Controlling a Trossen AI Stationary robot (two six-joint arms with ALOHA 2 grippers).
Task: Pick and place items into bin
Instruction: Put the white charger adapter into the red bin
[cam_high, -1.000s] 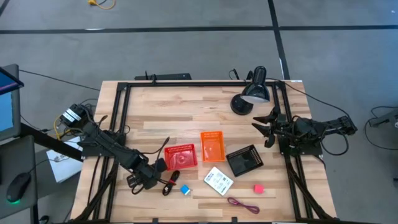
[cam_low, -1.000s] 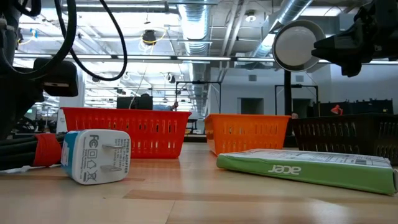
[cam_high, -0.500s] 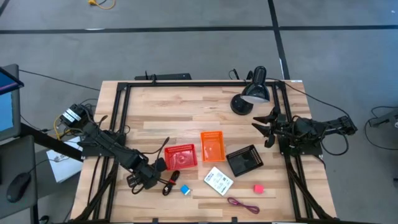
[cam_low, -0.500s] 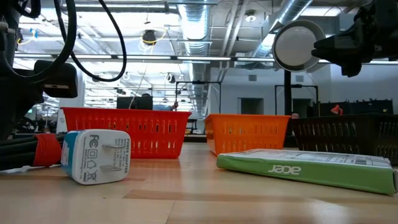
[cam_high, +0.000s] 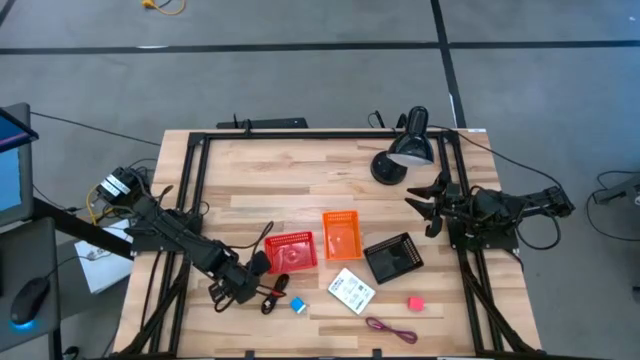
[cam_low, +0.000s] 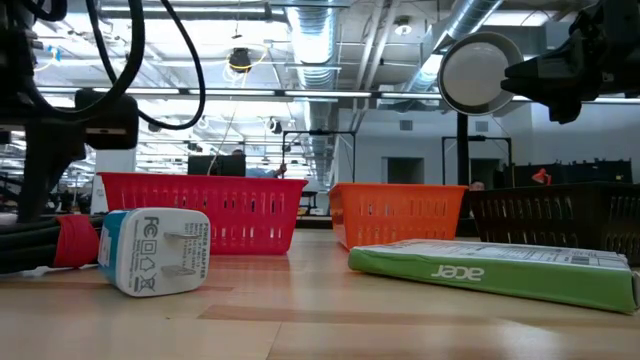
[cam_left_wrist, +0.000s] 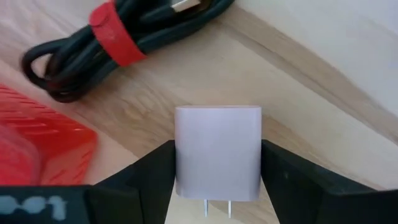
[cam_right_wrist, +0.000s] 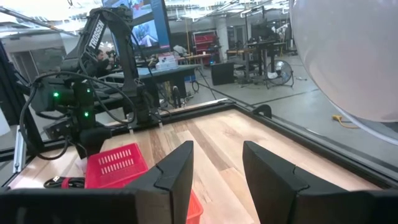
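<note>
Shifted left gripper (cam_left_wrist: 217, 180) now brackets white charger (cam_left_wrist: 217, 152).

Bins: 3 – red bin (cam_high: 291, 250), orange bin (cam_high: 341, 233), black bin (cam_high: 392, 257). Cubes: 1 – bright pink cube (cam_high: 414, 302). 1 ea: white charger plug, white and green acer box, maroon cord (cam_high: 391, 328), black desk lamp (cam_high: 404, 148).

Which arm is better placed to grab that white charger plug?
Left. The left gripper already straddles the white charger plug, fingers open on both sides. The right gripper waits beside the lamp.
</note>
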